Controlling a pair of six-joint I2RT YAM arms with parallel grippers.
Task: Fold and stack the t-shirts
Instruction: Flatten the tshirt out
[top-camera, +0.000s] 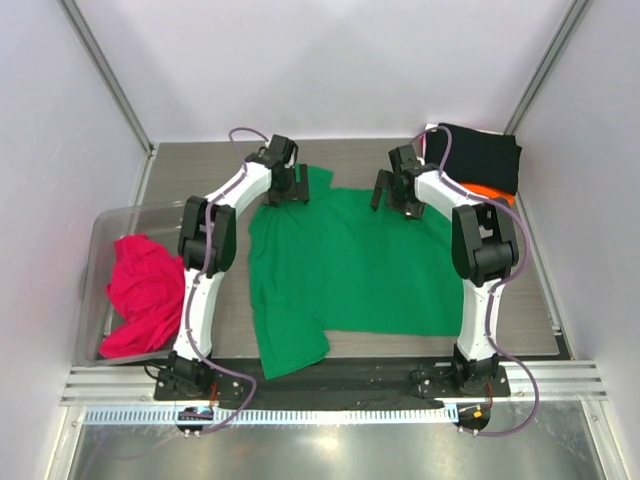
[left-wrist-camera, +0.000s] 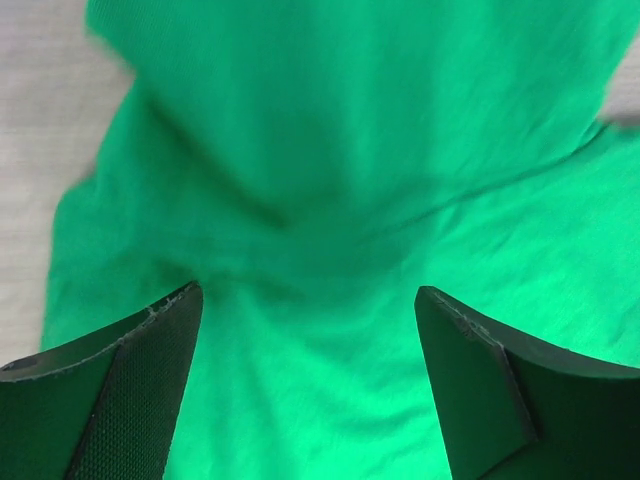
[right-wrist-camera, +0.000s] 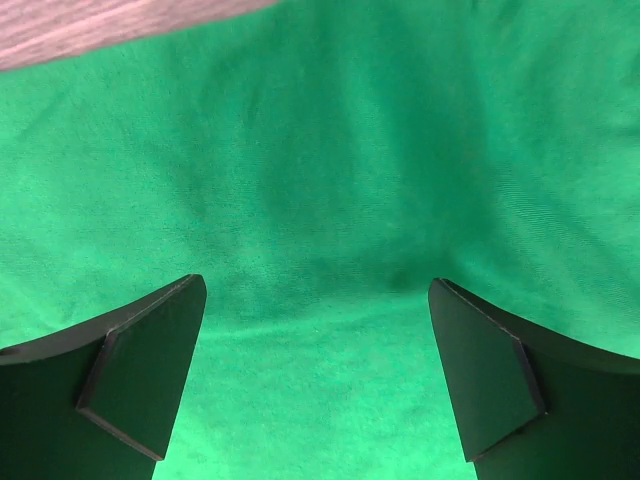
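We are looking down from the top view at the wood-grain table (top-camera: 200, 165), with the green t-shirt (top-camera: 350, 270) lying spread across its middle. Its near left corner is hanging over the dark strip at the front edge. Only this view is showing us the shirt's whole outline. Both wrist views are filling almost entirely with green cloth, plus a sliver of table at 1 edge.

The clear bin (top-camera: 100, 225) is sitting at the left, well apart from the green shirt, and the magenta-pink t-shirt (top-camera: 145, 290) is lying crumpled inside it. At the far right corner the folded black t-shirt (top-camera: 480, 155) is resting on the orange t-shirt (top-camera: 495, 192), of which only an edge is peeking out. Neither wrist camera is catching these.

The left gripper (top-camera: 285, 188) is hanging over the far left part of the green shirt, and the right gripper (top-camera: 395, 198) is hanging over the shirt's far edge near the middle. The wrist views are settling what the top view cannot. The 2 left fingers (left-wrist-camera: 150, 370) are standing wide apart above wrinkled cloth, gripping nothing. The 2 right fingers (right-wrist-camera: 150, 370) are likewise spread wide over smoother cloth, also gripping nothing.
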